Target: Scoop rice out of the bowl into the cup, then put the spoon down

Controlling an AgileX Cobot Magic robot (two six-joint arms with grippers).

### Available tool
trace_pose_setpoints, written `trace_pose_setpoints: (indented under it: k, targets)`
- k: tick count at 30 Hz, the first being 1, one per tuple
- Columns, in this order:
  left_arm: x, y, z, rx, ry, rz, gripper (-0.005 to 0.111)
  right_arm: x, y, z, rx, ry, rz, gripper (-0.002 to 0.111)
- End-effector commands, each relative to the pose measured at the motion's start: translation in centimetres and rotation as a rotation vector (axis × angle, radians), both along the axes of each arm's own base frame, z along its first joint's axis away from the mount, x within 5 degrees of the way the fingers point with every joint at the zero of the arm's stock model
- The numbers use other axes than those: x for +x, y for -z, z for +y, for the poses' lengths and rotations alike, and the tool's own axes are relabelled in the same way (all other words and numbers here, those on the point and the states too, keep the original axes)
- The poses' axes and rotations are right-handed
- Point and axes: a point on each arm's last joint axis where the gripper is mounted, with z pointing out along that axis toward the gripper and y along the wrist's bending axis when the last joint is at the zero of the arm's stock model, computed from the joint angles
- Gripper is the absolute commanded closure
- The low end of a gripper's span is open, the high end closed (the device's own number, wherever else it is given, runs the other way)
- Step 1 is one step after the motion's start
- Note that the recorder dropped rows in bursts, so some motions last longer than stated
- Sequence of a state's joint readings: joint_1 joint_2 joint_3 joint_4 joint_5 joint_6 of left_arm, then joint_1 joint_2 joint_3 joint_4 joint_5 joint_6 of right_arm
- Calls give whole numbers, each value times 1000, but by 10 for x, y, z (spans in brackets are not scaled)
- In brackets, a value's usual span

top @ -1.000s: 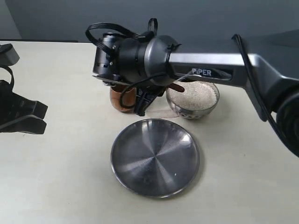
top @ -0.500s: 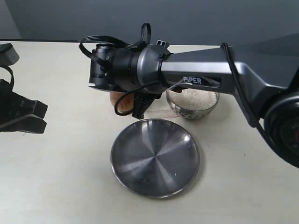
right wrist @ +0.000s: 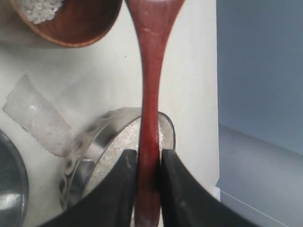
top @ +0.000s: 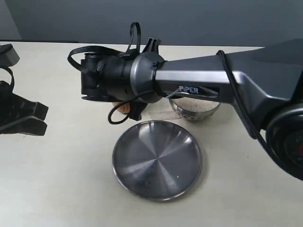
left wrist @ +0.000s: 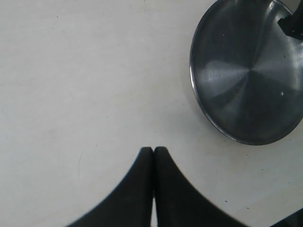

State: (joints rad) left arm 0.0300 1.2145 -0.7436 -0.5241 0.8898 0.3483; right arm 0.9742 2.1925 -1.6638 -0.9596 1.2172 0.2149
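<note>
From the right wrist camera, catches only part of the cup point(right wrist: 80, 28), cropped by the frame edge, with a few grains of the rice point(right wrist: 40, 9) inside. Loses the head of the spoon point(right wrist: 150, 94) past that same edge and its tail between the fingers of the right claw point(right wrist: 149, 158). Gets the bowl point(right wrist: 94, 137) partly masked by those fingers and the plate point(right wrist: 9, 189) as a mere sliver. Cannot name the pale translucent scrap point(right wrist: 38, 123) on the worktop point(right wrist: 189, 71). In the exterior view, hides spoon and most of the cup behind the right arm point(top: 142, 80) at centre; leaves a brown sliver and the bowl's lower half. Crops the left claw point(top: 45, 119) at the left edge.
</note>
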Motion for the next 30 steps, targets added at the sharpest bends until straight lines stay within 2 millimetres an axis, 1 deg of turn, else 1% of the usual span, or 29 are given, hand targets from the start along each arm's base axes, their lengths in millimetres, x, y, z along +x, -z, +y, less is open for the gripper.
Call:
trace_pose_setpoints:
  k: [1,6,12,14,19,21,22,23,24,27,30]
  targets:
    - [-1,1,-2,-11,2,5,106,7,-1,-8,-16,13,4,109]
    - [-1,1,-1,-10,1,4,106,9,2,-12,-13,27,43,109]
    - [-1,1,-2,-11,2,6,106,7,16,-10,-27,30,100,109]
    - [-1,1,-1,-9,4,8,106,9,14,-11,-22,39,59,109]
    - [-1,1,-1,-6,2,4,106,9,14,-11,-26,34,68,109]
    - [-1,1,-1,-6,2,4,106,11,12,-11,-26,36,38,109]
    - [-1,1,-1,-6,2,4,106,9,12,-11,-26,33,59,109]
    - [-1,2,-1,-4,4,4,106,11,11,-11,-23,38,30,109]
    - [-1,2,-1,-4,4,4,106,13,4,-12,-25,31,-9,109]
    - [-1,1,-1,-4,2,2,106,12,-4,-13,-17,22,-6,109]
    - [-1,1,-1,-6,1,2,106,8,-2,-13,-10,21,60,109]
